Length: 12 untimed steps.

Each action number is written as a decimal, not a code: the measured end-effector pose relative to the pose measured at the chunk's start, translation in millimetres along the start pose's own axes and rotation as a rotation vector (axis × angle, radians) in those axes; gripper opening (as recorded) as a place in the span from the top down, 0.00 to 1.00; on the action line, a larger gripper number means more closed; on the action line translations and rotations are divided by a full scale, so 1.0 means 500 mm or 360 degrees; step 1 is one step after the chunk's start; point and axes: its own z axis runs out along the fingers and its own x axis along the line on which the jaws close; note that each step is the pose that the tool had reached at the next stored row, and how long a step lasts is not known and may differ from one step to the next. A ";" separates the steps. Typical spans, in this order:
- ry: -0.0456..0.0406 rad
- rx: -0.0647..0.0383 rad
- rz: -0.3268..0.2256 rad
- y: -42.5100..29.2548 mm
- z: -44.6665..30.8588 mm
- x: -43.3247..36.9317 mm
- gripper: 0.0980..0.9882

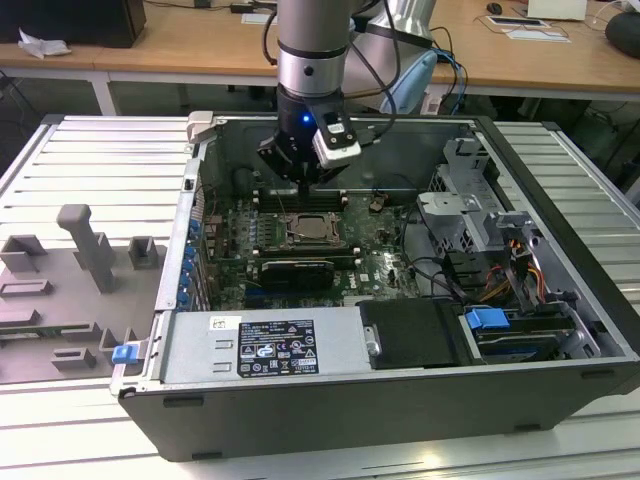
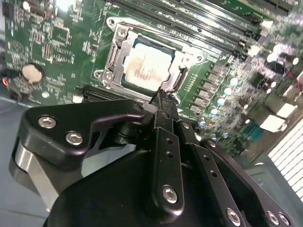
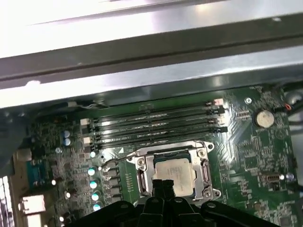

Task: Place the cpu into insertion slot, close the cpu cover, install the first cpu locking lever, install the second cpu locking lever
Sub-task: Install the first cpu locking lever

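Note:
The cpu (image 2: 149, 66) (image 3: 174, 171) lies flat in the insertion slot (image 2: 111, 23) on the green board, its pale metal face up. The silvery cpu cover (image 2: 115, 54) (image 3: 142, 178) lies down around it, with the chip showing through its window. A thin wire lever (image 3: 124, 156) runs along one side of the socket. My gripper (image 2: 163, 98) (image 3: 163, 185) hangs just above the socket's edge, fingers shut together with nothing between them. In the exterior view the gripper (image 1: 304, 186) hovers over the socket and cpu (image 1: 312, 228) in the open computer case.
Long black memory slots (image 3: 156, 124) run beside the socket. A coin battery (image 3: 264, 117) sits on the board. The case wall (image 1: 300, 345) with its labelled power supply, drive cages (image 1: 470, 215) and cables (image 1: 520, 270) ring the board. A grey fixture (image 1: 85, 245) stands outside the case.

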 end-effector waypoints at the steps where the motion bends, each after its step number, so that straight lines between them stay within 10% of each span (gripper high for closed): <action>1: 0.0001 0.0000 -0.0030 0.000 0.000 0.000 0.99; 6: 0.0004 0.0000 -0.0175 -0.001 0.000 0.006 0.99; 12: 0.0004 0.0000 -0.0181 -0.008 0.000 0.068 0.99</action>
